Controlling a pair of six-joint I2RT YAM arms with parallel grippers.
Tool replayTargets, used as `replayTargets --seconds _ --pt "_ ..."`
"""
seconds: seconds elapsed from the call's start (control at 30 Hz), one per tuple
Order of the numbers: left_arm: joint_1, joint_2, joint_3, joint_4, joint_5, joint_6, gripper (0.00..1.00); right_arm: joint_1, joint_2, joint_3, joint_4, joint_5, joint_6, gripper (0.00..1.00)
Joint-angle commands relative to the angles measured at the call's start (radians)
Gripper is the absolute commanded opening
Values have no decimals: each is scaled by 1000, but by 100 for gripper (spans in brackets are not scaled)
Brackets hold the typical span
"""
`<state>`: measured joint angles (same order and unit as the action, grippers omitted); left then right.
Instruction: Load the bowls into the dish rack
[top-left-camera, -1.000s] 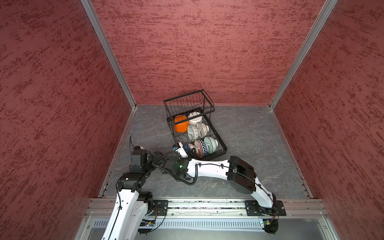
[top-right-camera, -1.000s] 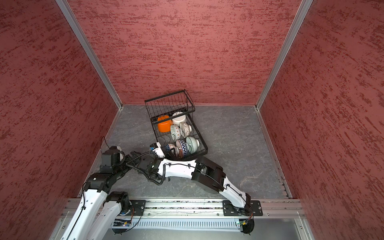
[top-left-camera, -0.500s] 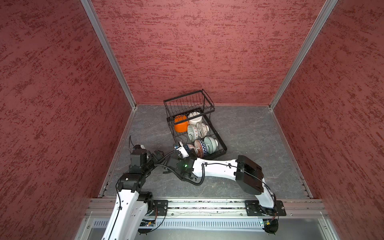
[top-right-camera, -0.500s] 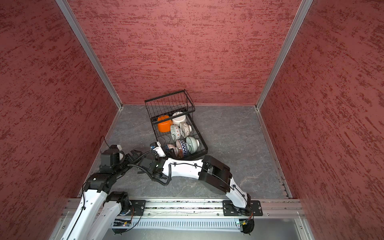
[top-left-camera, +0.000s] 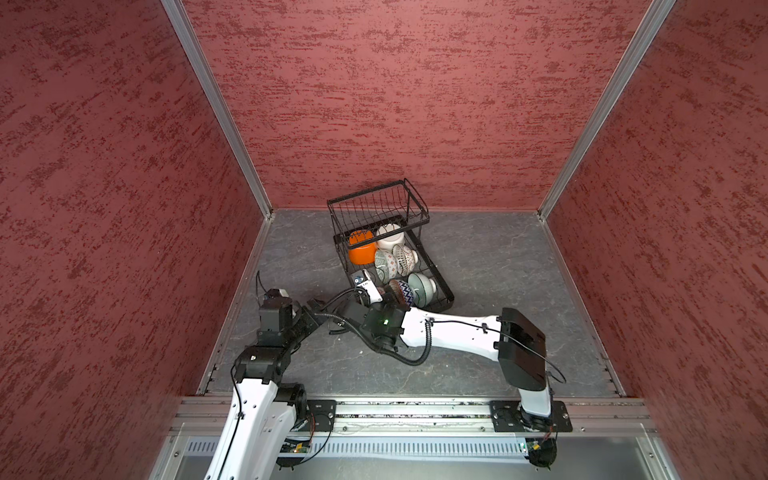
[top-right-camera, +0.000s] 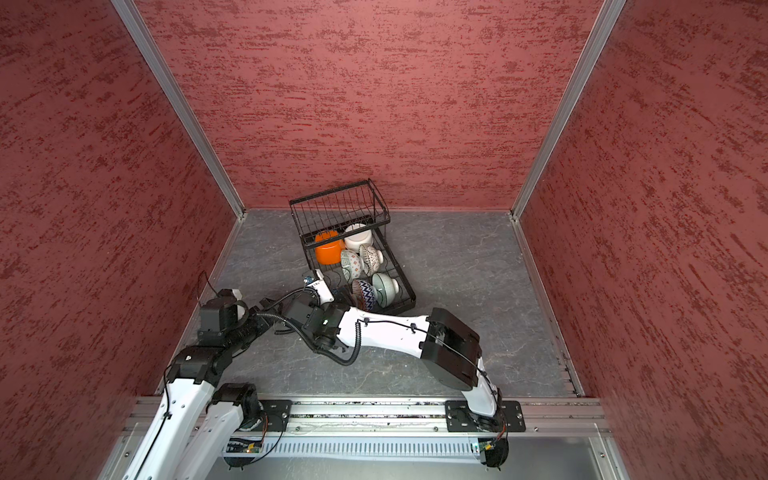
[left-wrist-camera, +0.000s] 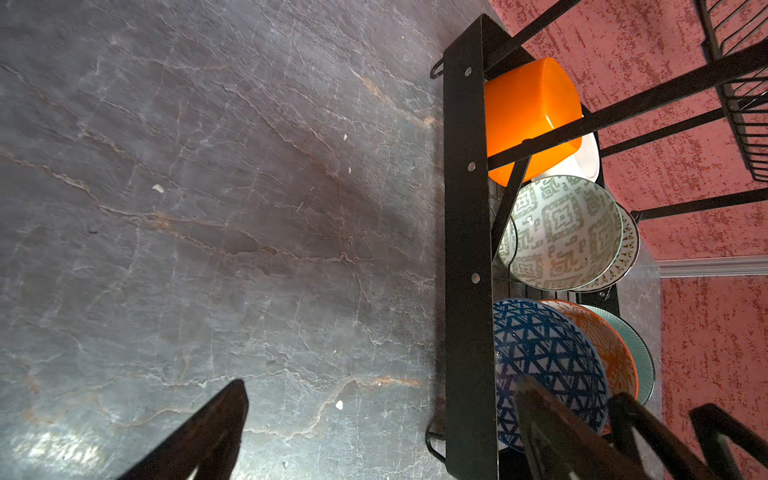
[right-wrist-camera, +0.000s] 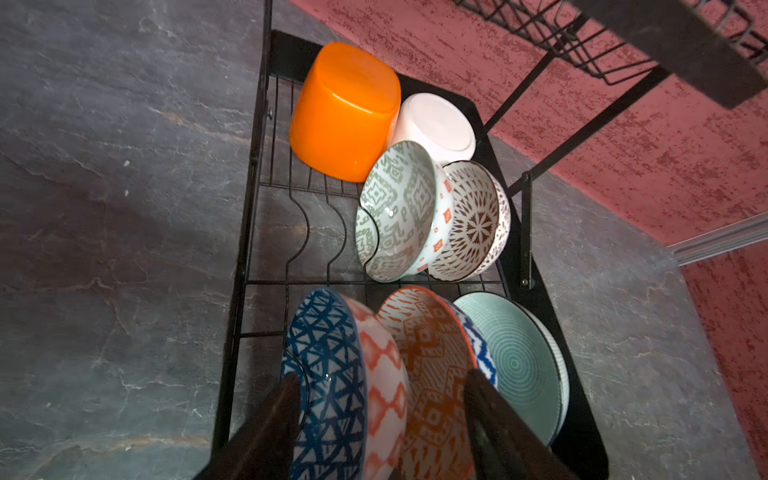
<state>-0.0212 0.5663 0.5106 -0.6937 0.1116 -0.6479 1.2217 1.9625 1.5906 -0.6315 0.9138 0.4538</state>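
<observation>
The black wire dish rack is seen in both top views standing on the grey stone-patterned table, near the back wall, with its raised basket at the far end. All the bowls in view are held in its lower tier. At the far end an orange bowl is turned bottom up, and a plain white bowl is set just beside it. A green-patterned bowl and a brown-patterned bowl are stood on edge in the middle, touching each other. At the near end a blue triangle-patterned bowl, a terracotta-patterned bowl and a pale green ribbed bowl are lined up on edge. The right gripper is placed over this near row with its jaws spread, the blue and terracotta bowls being straddled; one fingertip is seen against the blue bowl's inner face, though contact cannot be told, and nothing is pinched. The left gripper is held low beside the rack's near corner, its jaws parted wide and nothing gripped between them.
</observation>
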Motion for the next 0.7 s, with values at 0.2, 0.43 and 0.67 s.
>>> replayTargets --seconds 0.2,0.43,0.67 --pt "29 49 37 41 -5 40 100 -107 -265 -167 46 -14 44 77" --pt "31 116 60 68 -97 70 99 -283 -461 -353 22 -80 98 99" --pt "29 239 104 137 -245 127 99 -533 -637 -569 110 -178 34 99"
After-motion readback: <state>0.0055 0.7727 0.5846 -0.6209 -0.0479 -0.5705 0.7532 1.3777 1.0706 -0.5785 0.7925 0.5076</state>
